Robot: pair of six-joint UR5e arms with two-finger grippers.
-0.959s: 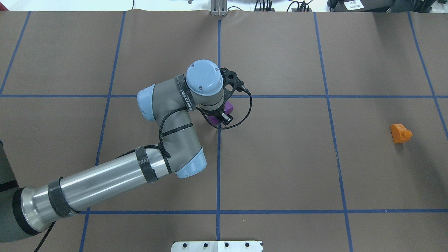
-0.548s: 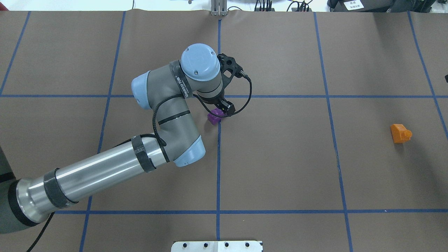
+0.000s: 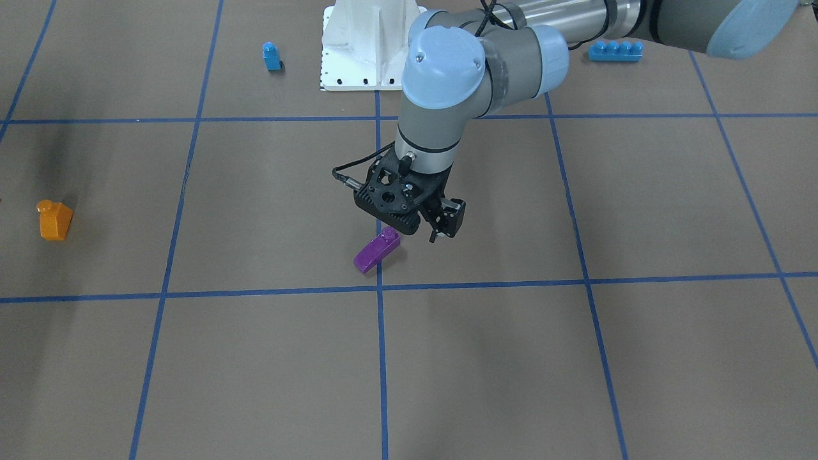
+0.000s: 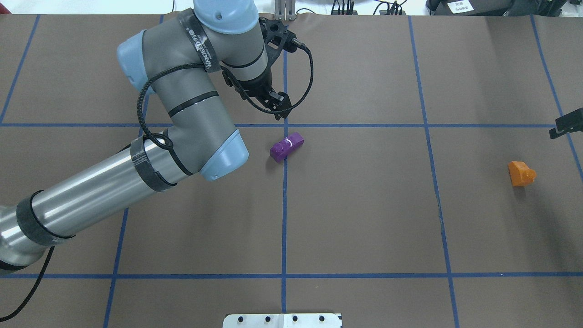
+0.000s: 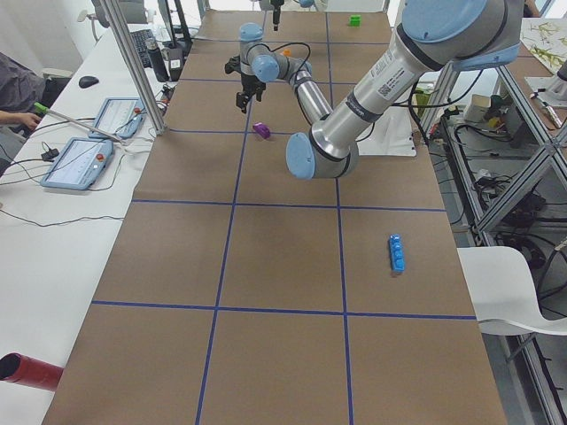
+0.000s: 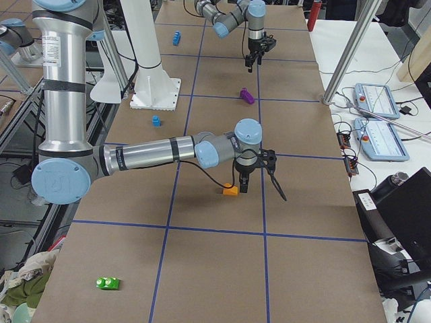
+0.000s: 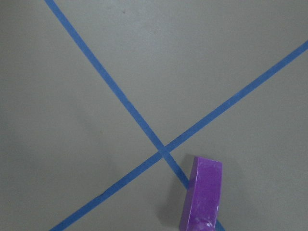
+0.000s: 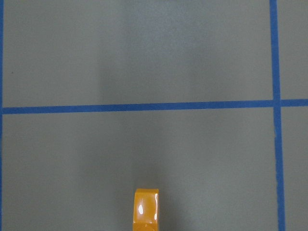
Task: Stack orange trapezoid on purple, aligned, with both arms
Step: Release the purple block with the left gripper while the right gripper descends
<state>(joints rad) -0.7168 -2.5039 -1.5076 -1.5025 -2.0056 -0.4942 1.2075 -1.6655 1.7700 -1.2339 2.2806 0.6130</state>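
The purple block (image 4: 287,146) lies alone on the table at the centre grid line, and also shows in the front view (image 3: 377,250) and the left wrist view (image 7: 202,197). My left gripper (image 4: 277,101) hangs above and beyond it, open and empty (image 3: 445,231). The orange trapezoid (image 4: 520,173) sits far to the right, and shows in the front view (image 3: 54,219) and at the bottom of the right wrist view (image 8: 146,207). My right gripper (image 6: 259,185) is still high above the table, not yet over the orange block, with its fingers spread. Only a tip of it shows at the overhead view's right edge (image 4: 565,126).
A small blue block (image 3: 271,56) and a long blue brick (image 3: 615,50) lie near the white robot base (image 3: 367,45). A green block (image 6: 108,283) lies at the table's right end. Tablets (image 6: 377,101) sit on the side table.
My left gripper has let go of the purple block and risen away towards the far side. The purple block stays on the table. My right gripper's tip has come in at the overhead view's right edge.
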